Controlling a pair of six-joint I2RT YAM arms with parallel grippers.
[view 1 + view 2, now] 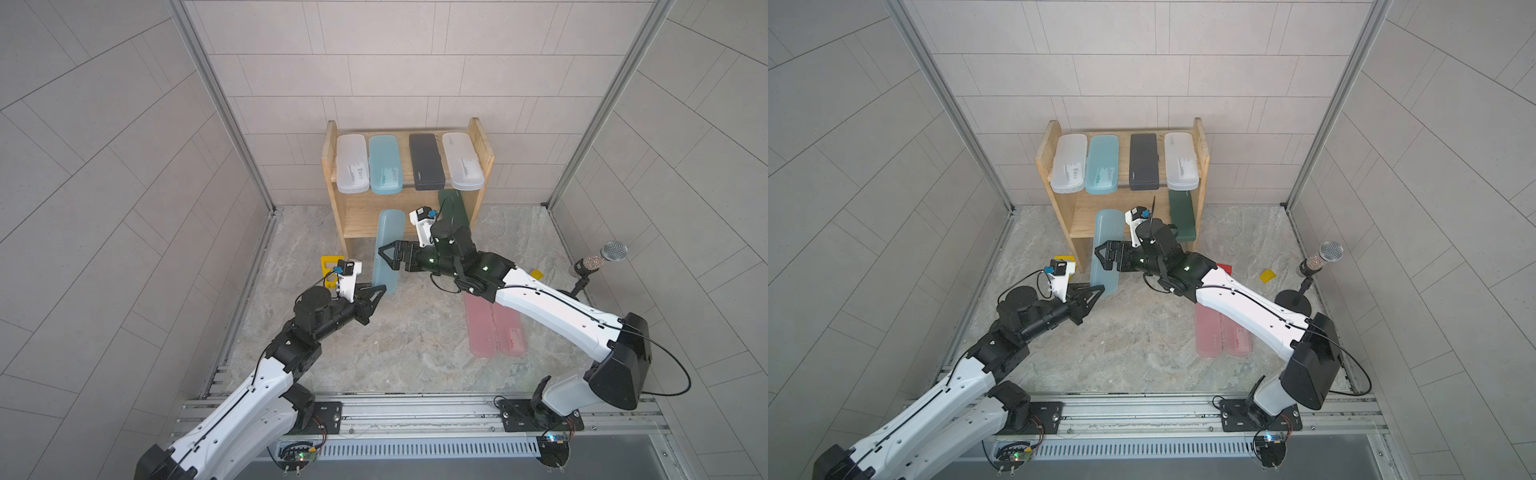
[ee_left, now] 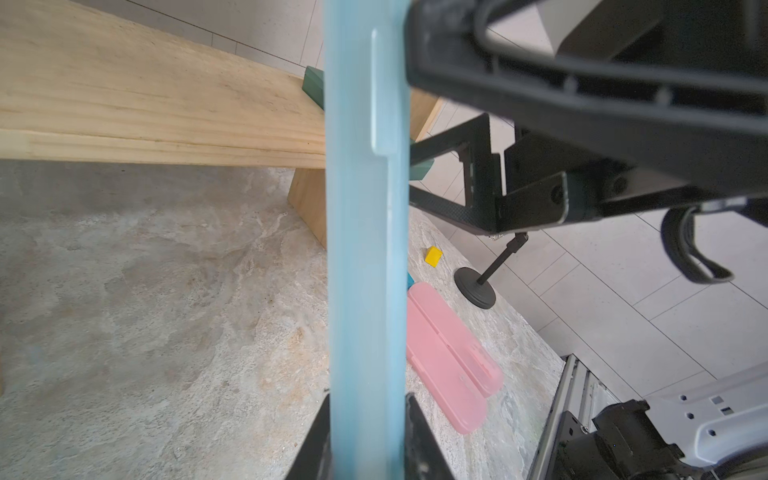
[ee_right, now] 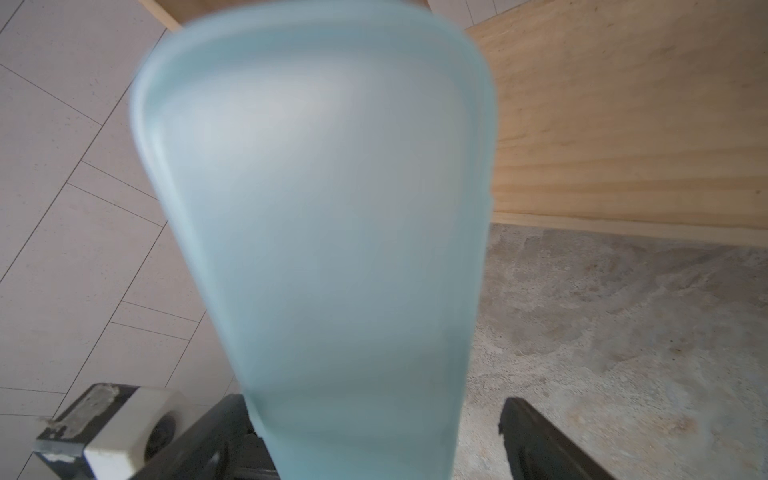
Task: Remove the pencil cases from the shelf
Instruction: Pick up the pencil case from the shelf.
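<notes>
Now | left pincer (image 1: 383, 289) clamped on near end of frosted light-teal flat plastic pencil case (image 1: 388, 230) | right pincer (image 1: 386, 255) gaping astride its middle | case's far end over lower tier of pine wooden shelf (image 1: 359, 218)

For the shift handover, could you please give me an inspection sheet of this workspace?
Surface: marbled table top.
Job's things: shelf top tier holds frosted white case, teal case, black case, second frosted white case; dark green case on lower tier; pink cases on the table.
Clutter: yellow frame, yellow block, red block, microphone.
Grippers: left gripper shut on held light teal case; right gripper open, jaws either side of it.
Cables: black cable loops beside right arm's base.
Surroundings: tiled walls, aluminium rail.
</notes>
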